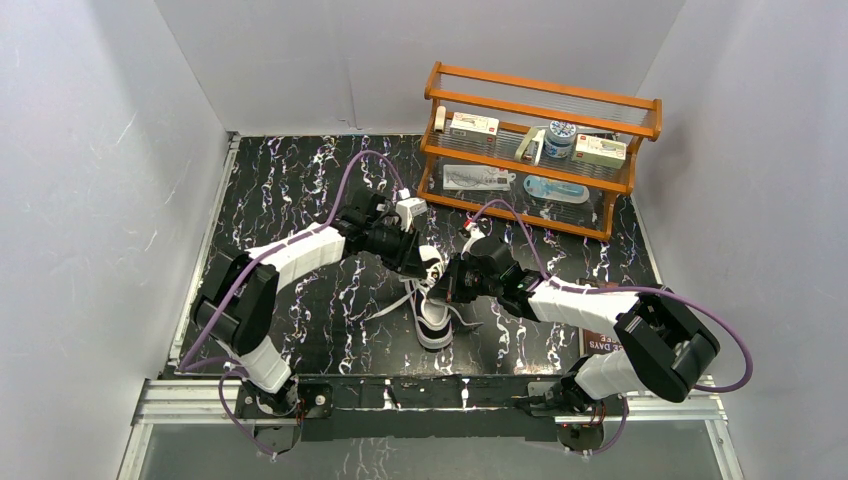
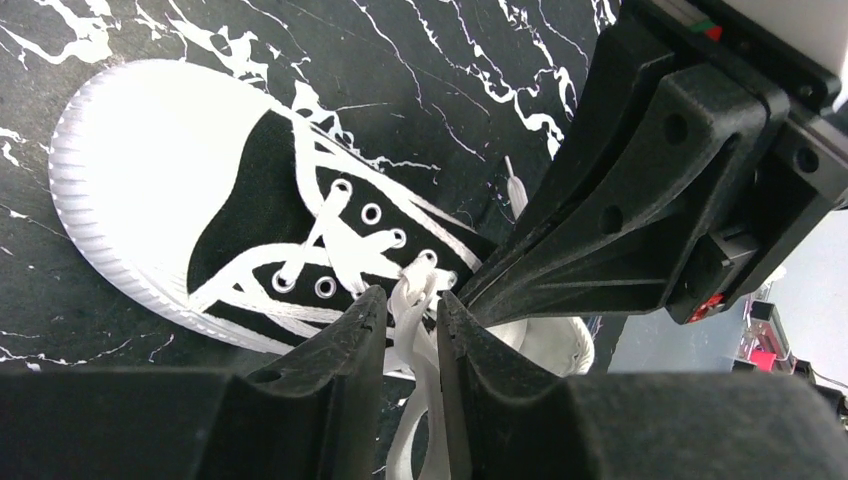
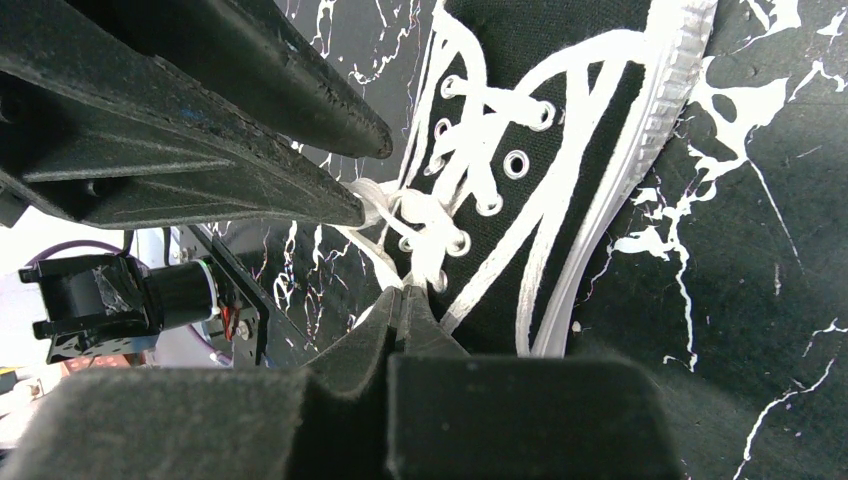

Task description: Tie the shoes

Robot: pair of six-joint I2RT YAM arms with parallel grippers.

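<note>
Centrally, on the black marbled table (image 1: 300, 200), one small black canvas sneaker (image 1: 434, 328) lies between the two arms, white toe cap towards the back wall and opening towards the arm bases. Only the overhead view shows this placing. It also shows a loose lace end trailing on the table on the left arm's side of the shoe, with both wrists crowded over the shoe's opening. The left wrist view adds the detail at the eyelets. The left gripper (image 2: 412, 305) has its two fingers (image 2: 350, 340) drawn close together, with a bunch of the white laces (image 2: 335, 235) filling the narrow gap between them, so it is grasping lace just above the top eyelets. The right arm's black finger housing looms at the upper right of that view. The right wrist view shows the same spot from the opposite side. The right gripper (image 3: 404, 300) is clenched, fingertips meeting on a lace strand beside the uppermost eyelets, while a knot-like tangle of lace sits at the tip of the left arm's lower finger. The shoe's ribbed white sole edge also shows in that view. Container: an orange wooden rack (image 1: 640, 105) stands at the far right of the table, well apart from the shoe. Its upper shelf holds a white tube (image 1: 440, 118), two small boxes (image 1: 473, 125) and a round blue-lidded jar (image 1: 561, 135). Its lower shelf holds a flat clear packet (image 1: 478, 178) and a pale blue item (image 1: 555, 188); their contents are too small to tell.
</note>
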